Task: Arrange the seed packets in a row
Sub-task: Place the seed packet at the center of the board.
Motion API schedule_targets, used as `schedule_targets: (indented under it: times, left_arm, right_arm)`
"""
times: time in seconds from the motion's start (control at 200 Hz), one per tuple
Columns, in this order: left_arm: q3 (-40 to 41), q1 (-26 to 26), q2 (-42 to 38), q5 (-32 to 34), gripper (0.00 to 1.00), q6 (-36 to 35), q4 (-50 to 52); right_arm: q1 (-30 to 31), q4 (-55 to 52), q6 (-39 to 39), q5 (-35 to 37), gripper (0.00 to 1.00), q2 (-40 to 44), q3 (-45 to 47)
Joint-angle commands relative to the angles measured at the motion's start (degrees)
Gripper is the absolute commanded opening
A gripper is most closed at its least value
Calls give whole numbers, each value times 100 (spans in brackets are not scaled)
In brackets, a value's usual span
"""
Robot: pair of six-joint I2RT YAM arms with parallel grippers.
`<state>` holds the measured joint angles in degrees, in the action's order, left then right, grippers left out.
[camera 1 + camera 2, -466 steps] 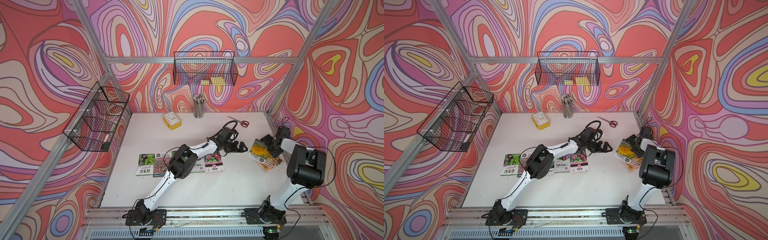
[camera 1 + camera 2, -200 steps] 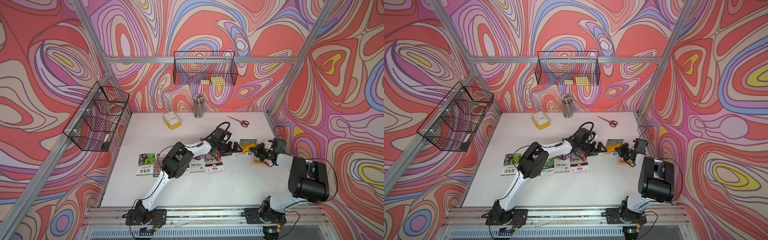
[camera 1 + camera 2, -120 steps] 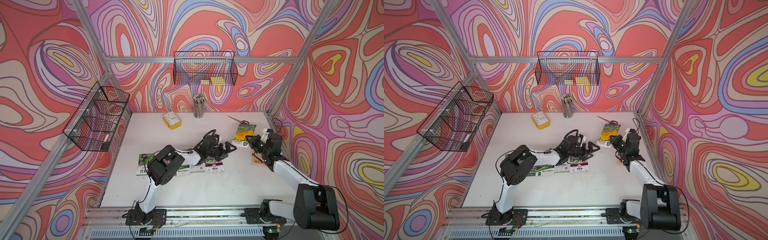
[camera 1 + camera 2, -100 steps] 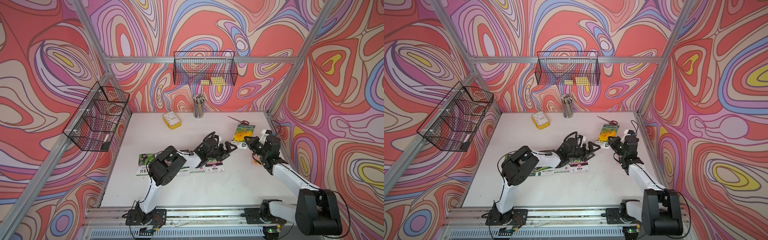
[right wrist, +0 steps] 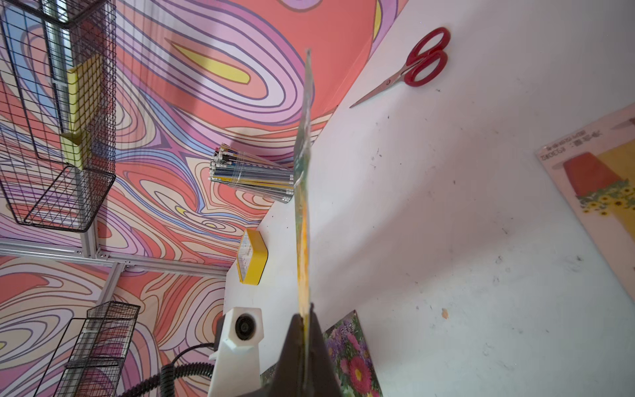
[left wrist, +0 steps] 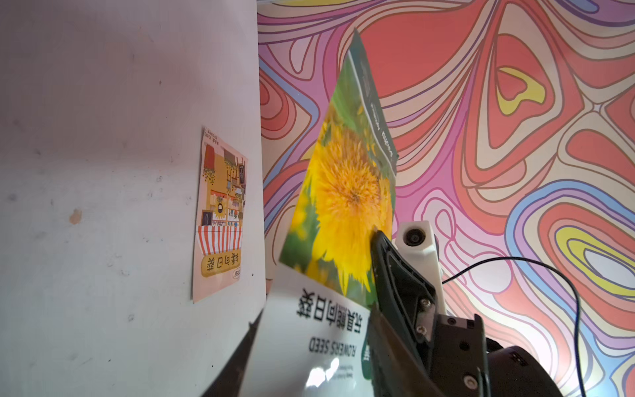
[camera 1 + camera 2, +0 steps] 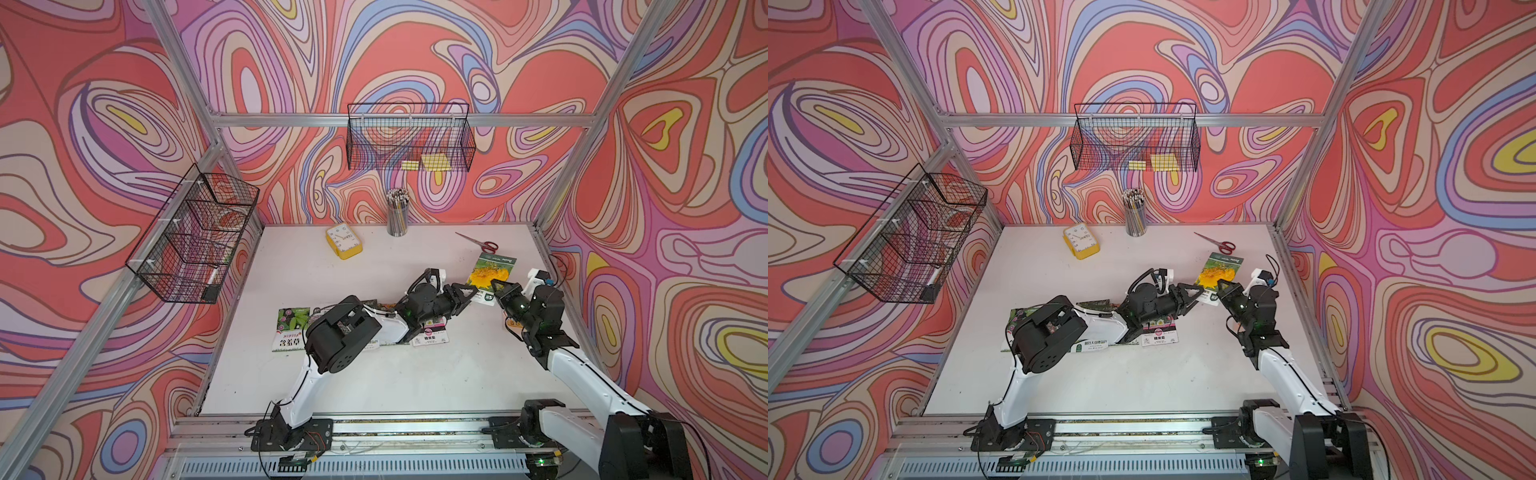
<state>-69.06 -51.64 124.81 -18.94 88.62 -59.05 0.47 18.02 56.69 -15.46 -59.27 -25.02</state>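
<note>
My right gripper (image 7: 497, 286) is clamping the right side edge of the sunflower seed packet (image 7: 493, 272) and holding it upright off the table (image 7: 374, 386). I judge this is to offer its white label band to my other arm. My left gripper (image 7: 471, 294) is straddling that band's corner, a jaw on each side. Whether it is biting yet, I cannot tell. I am reading this as a hand-over, since the row of packets (image 7: 291, 330) is lying under my left arm. The shop-picture packet (image 6: 221, 213) is lying flat by the table's edge.
</note>
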Motion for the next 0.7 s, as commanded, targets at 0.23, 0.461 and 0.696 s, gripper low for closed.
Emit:
schedule_targets:
  times: [0.23, 0.461, 0.696]
  left_arm:
    - [59, 139, -299, -593, 0, -532, 672]
    - [-466, 817, -1172, -1833, 0, -4421, 5868]
    - [-245, 1692, -1668, -3250, 0, -6023, 7119]
  right_arm:
    - [49, -967, -618, -232, 58, -3, -382]
    - [33, -4301, -2437, -216, 80, -896, -2361]
    - [19, -3668, -2543, -1246, 82, -1127, -2099]
